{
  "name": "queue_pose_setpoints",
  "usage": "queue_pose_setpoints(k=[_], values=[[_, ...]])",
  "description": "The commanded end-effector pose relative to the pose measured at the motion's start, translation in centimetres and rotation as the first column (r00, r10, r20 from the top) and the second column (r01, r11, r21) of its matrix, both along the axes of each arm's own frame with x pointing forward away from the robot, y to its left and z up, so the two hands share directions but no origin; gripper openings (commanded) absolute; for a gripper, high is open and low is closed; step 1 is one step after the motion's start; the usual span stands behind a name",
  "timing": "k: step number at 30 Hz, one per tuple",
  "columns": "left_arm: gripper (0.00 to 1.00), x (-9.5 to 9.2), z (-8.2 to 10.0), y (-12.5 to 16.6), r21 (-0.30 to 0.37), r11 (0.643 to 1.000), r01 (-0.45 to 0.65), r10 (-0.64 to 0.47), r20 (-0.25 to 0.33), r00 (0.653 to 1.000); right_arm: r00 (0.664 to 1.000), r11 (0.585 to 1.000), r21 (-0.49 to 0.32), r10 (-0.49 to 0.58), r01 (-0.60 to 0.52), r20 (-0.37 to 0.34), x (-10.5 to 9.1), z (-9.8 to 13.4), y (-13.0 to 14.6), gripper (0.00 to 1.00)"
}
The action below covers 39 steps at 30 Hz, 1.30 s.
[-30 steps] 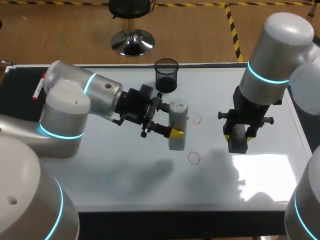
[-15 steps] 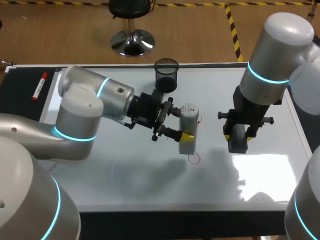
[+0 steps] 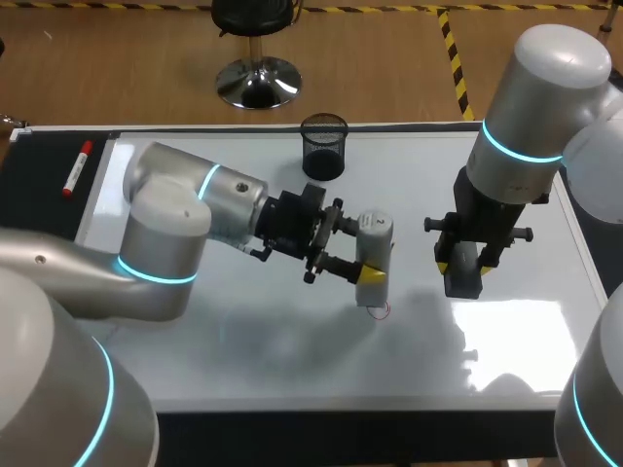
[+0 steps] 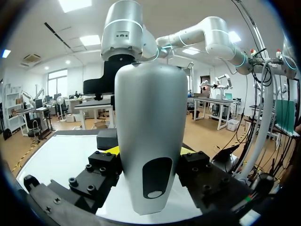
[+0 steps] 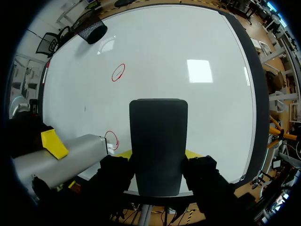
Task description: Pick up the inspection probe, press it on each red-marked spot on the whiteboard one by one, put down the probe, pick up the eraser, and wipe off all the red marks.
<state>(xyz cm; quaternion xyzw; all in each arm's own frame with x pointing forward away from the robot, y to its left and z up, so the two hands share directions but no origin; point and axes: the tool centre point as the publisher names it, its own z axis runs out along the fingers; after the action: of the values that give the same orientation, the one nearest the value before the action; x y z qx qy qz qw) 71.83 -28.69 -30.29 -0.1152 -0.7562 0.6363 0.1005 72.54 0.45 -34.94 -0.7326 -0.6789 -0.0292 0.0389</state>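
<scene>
My left gripper (image 3: pixel 367 265) is shut on the pale grey inspection probe (image 3: pixel 374 232), which stands nearly upright over the whiteboard (image 3: pixel 243 331). The probe's lower end is right at the nearer red circle (image 3: pixel 382 310); the head view does not show whether it touches. In the left wrist view the probe (image 4: pixel 150 141) fills the space between the black fingers (image 4: pixel 101 165). From the right wrist view both red circles show, one beside the probe (image 5: pixel 112 140) and one farther off (image 5: pixel 118 72). My right gripper (image 3: pixel 462 268) is shut on the dark eraser (image 5: pixel 158 141), held above the board to the right of the probe.
A black mesh pen cup (image 3: pixel 324 146) stands at the board's far edge. A red marker (image 3: pixel 75 167) lies on the dark strip at the far left. The board's right edge (image 3: pixel 584 263) is close to my right arm.
My left arm has carried the probe to the right and toward the front, onto the nearer red circle; the farther circle is now hidden behind it. The right arm has kept still.
</scene>
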Motion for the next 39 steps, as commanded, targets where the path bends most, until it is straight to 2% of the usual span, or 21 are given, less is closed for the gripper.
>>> queue_pose_setpoints(k=[1,29,39], values=[[0.00,-0.1,-0.8,-0.2,-0.023,1.000,-0.011,0.011,-0.003,1.000,1.000,1.000,0.002,0.001,-0.001,0.001,0.0,0.0,-0.1,0.00],[0.00,0.1,-3.6,-1.0,-0.021,1.000,-0.002,0.001,-0.039,0.999,1.000,1.000,0.002,0.001,-0.001,0.001,0.0,0.0,-0.1,0.00],[0.00,0.4,-4.0,-1.4,-0.011,1.000,0.008,-0.008,-0.047,0.999,1.000,1.000,0.002,0.001,-0.001,0.001,0.0,0.0,-0.1,0.00]])
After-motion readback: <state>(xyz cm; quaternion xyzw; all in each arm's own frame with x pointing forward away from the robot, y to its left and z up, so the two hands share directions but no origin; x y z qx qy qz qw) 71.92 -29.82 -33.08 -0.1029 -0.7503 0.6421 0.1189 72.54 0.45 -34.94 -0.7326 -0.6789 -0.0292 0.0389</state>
